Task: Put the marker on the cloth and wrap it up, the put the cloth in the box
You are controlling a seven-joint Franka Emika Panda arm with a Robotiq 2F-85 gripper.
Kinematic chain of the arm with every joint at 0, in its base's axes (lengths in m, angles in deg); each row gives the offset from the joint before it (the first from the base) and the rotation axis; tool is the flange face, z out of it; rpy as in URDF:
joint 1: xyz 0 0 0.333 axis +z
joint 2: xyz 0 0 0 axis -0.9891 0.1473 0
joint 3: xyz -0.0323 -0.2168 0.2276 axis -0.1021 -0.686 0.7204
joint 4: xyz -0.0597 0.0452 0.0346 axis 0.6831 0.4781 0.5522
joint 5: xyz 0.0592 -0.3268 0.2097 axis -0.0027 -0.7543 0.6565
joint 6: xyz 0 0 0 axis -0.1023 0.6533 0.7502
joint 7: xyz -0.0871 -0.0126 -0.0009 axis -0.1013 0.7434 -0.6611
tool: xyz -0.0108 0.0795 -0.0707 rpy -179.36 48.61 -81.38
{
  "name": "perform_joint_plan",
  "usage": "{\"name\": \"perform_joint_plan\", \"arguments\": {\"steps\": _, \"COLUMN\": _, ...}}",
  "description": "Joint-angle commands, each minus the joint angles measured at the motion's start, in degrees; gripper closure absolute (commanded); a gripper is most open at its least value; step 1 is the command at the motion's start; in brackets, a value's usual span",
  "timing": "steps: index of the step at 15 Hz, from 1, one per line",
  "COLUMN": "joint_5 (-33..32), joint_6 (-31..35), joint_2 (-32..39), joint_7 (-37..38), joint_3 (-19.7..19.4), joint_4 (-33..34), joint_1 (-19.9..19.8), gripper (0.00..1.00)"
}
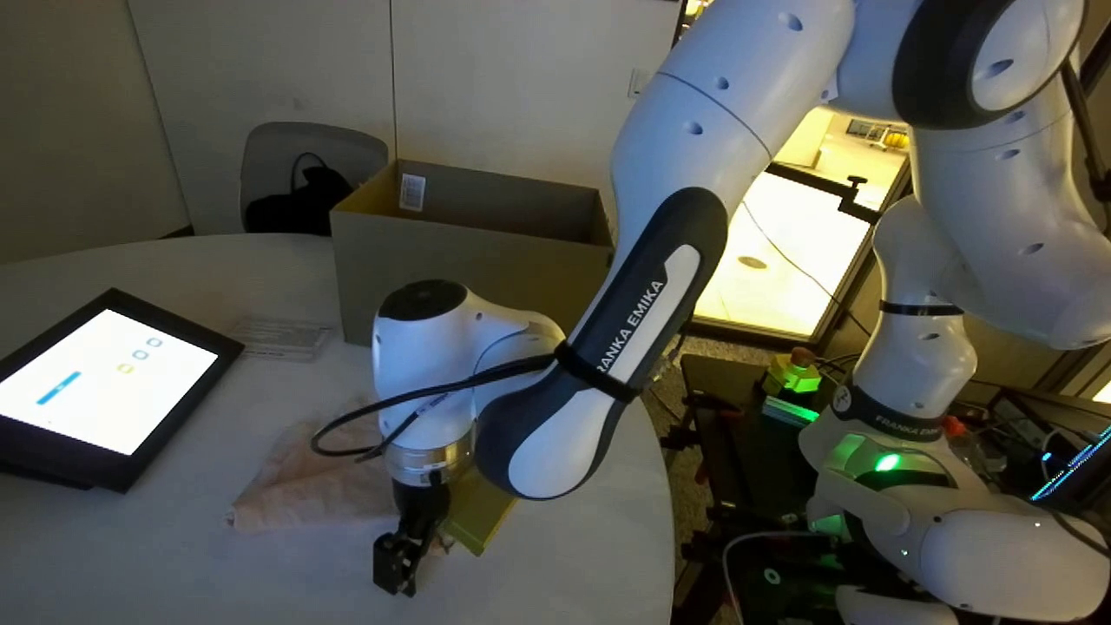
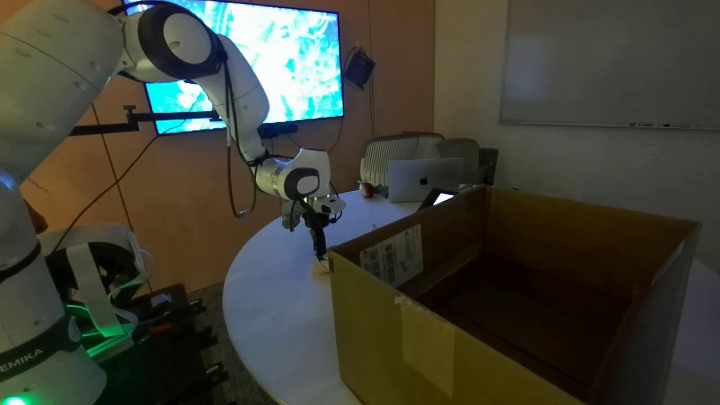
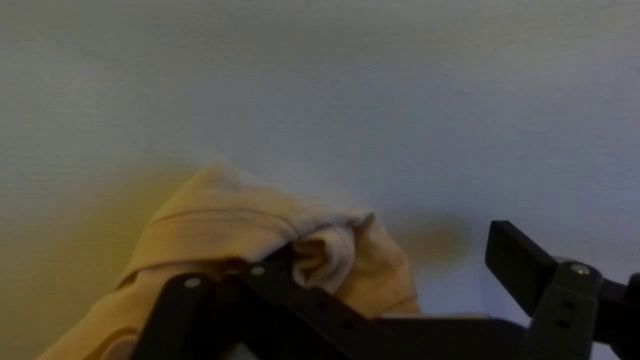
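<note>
Nearest the camera in the wrist view: black gripper [image 3: 393,244] with fingers [image 3: 520,270] well apart, one with its tip set into a fold of peach-coloured cloth [image 3: 225,230], one clear of the folds and out over the pale table [image 3: 325,110]. Between the two, a curled, roll-like end of cloth, too dark inside to read. Impossible to place the marker from these views. Seen in an exterior view, cloth creased and spread on the round table, between the right edge and a black-framed tablet [image 1: 113,373], partly covered by the robot arm [image 1: 694,130] extended over that edge. Toward the far edge, an upright cardboard box [image 1: 521,269], open at the top, apart from the cloth where both show. In an exterior view, silver laptop [image 2: 424,179] by the far edge, with a round reddish thing [image 2: 367,189] near it, too small to name, and a mesh-backed chair [image 2: 402,147] beyond that edge.
</note>
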Motion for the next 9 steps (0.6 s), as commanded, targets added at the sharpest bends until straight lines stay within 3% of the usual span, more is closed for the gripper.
{"name": "perform_joint_plan", "arguments": {"steps": 1, "joint_5": 2.5, "joint_6": 1.2, "joint_2": -3.4, "joint_7": -5.7, "joint_3": 3.7, "joint_4": -5.1, "joint_1": -1.7, "gripper": 0.00}}
{"name": "perform_joint_plan", "arguments": {"steps": 5, "joint_5": 2.8, "joint_6": 2.5, "joint_2": -7.6, "joint_7": -8.0, "joint_3": 4.3, "joint_4": -9.8, "joint_1": -1.1, "gripper": 0.00}}
{"name": "perform_joint_plan", "arguments": {"steps": 9, "joint_5": -1.3, "joint_6": 4.8, "joint_2": -12.4, "joint_7": -6.4, "joint_3": 0.2, "joint_4": -12.5, "joint_1": 2.0, "gripper": 0.00}}
